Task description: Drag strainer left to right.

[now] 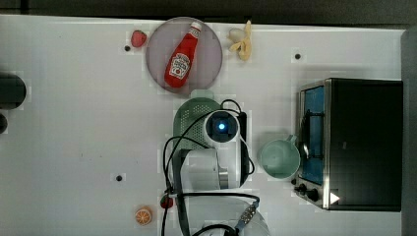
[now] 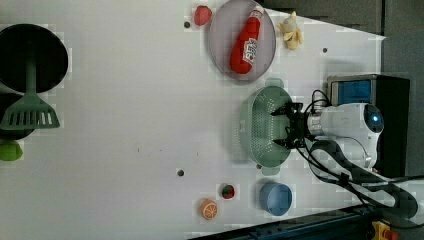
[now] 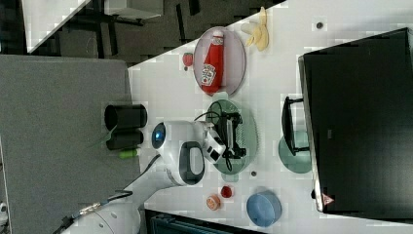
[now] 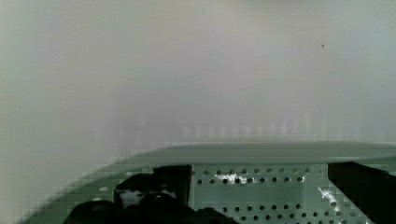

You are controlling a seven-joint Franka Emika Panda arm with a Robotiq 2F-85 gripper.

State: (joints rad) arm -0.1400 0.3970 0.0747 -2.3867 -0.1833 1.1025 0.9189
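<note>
The pale mint-green strainer [image 1: 188,116] lies on the white table just below the grey plate in the top view, largely covered there by my wrist. In the left view the strainer [image 2: 256,125] shows its dotted bowl, and my gripper [image 2: 275,128] reaches into it from the left view's right with its black fingers spread apart, nothing between them. The right view has the gripper [image 3: 237,135] over the strainer [image 3: 249,127] too. In the wrist view the perforated wall of the strainer [image 4: 280,184] sits between the two fingers [image 4: 161,184].
A grey plate [image 1: 211,39] holding a ketchup bottle [image 1: 183,55] sits beyond the strainer. A mint mug [image 1: 279,158] and a toaster oven [image 1: 364,142] stand at the top view's right. A blue bowl [image 2: 275,198], an orange half [image 2: 209,209], a strawberry [image 1: 138,38] and a banana [image 1: 242,38] lie around.
</note>
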